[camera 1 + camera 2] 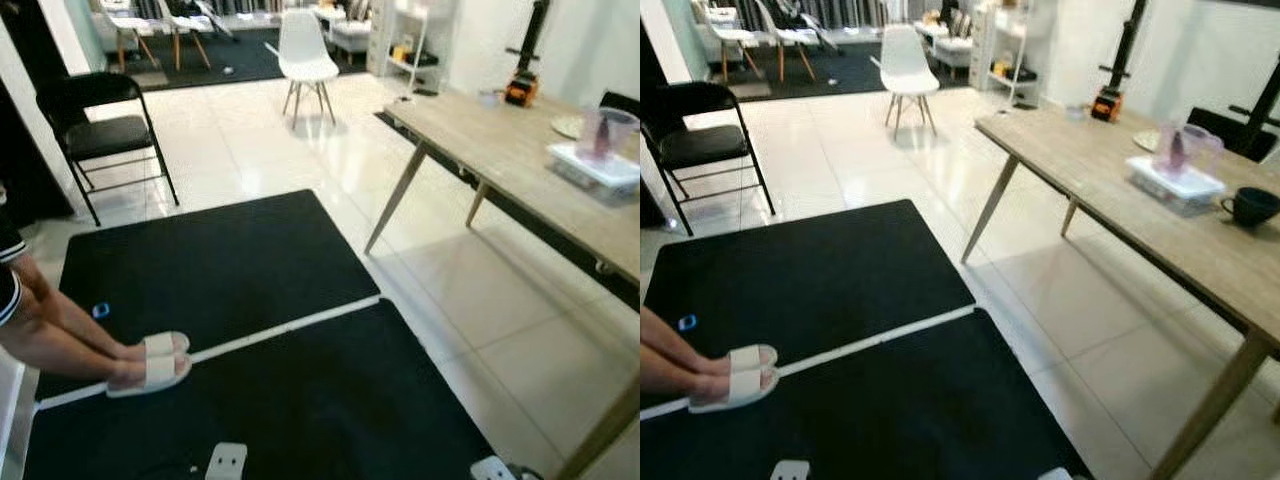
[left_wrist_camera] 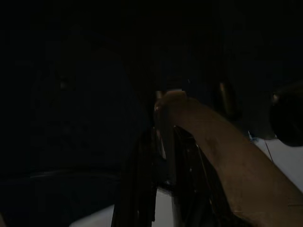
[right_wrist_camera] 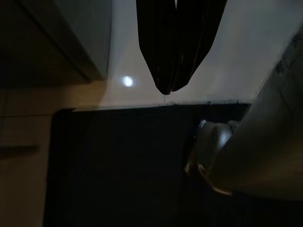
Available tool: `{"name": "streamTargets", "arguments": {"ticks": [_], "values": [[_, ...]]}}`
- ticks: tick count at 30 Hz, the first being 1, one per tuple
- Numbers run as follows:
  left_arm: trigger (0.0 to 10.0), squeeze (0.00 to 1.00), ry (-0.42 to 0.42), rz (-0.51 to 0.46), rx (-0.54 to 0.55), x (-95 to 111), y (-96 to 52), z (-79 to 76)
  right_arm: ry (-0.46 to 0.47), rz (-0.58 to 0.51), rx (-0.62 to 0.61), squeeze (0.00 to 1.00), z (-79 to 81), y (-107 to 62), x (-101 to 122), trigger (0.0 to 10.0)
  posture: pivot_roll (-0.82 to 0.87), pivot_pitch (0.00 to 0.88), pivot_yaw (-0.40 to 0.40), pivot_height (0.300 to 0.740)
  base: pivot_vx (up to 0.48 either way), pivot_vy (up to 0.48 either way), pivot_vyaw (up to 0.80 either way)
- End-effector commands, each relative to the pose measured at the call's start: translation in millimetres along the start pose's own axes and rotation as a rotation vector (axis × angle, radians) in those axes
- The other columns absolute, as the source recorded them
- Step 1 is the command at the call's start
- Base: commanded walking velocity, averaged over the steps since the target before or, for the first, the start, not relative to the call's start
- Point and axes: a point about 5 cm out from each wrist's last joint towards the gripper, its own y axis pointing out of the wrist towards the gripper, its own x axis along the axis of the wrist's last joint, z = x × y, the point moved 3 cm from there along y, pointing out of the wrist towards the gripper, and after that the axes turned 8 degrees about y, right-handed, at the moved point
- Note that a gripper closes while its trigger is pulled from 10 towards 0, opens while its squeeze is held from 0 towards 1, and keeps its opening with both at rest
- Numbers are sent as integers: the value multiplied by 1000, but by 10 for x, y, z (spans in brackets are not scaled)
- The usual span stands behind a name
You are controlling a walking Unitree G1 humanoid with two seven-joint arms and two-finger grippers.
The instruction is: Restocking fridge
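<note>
A clear, lidded plastic box (image 1: pixel 1175 185) is set on the wooden table (image 1: pixel 1080 150) at the right of the scene. A translucent pink jug (image 1: pixel 1185 148) is stood upright on the box lid. A dark mug (image 1: pixel 1250 205) is placed upright on the table just right of the box, handle turned toward it.

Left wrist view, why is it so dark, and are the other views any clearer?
Left wrist view: nearly black, a person's arm faintly lit. Right wrist view: dim, right gripper fingers together above a glare spot on the floor. Eye views: bright, soft, with sheen on the tiles.
</note>
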Motion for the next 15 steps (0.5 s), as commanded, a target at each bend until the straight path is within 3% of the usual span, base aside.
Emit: {"name": "streamTargets", "arguments": {"ticks": [1,4,15], "values": [[10000,0,5,81,-27,-222,-23,-75,10,16,-7,0,-20,-8,-46,10000,-83,0,-50,740,379,0,0],[10000,0,8,81,-28,-223,-23,-72,17,26,-11,0,-14,-5,-60,10000,-81,0,-50,740,385,0,0],[10000,0,16,78,-24,-203,-23,-48,17,38,-5,0,23,8,-64,10000,-75,0,-46,740,385,0,-781]]}}
